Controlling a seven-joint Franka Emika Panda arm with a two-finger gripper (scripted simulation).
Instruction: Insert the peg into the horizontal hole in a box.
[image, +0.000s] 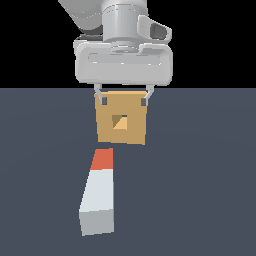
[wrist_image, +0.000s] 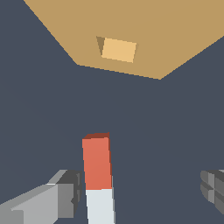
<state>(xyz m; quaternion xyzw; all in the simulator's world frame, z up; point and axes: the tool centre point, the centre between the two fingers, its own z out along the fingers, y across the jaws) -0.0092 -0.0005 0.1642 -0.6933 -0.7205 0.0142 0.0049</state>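
Observation:
The peg (image: 100, 195) lies flat on the dark floor, pale grey-white with its orange-red end pointing toward the box (image: 132, 132). The tan box stands just beyond it, and its small square hole (image: 120, 121) faces the peg. My gripper (image: 124, 101) hangs open and empty above the floor, and its fingertips show across the box's top edge. In the wrist view the peg's (wrist_image: 97, 166) orange end lies between and below the spread fingers (wrist_image: 65, 194), nearer the left one in that picture. The box (wrist_image: 175, 35) and hole (wrist_image: 118, 49) lie beyond it, with my gripper (wrist_image: 141, 192) holding nothing.
The dark blue-grey floor (image: 200, 200) spreads around the peg and the box. Nothing else stands on it.

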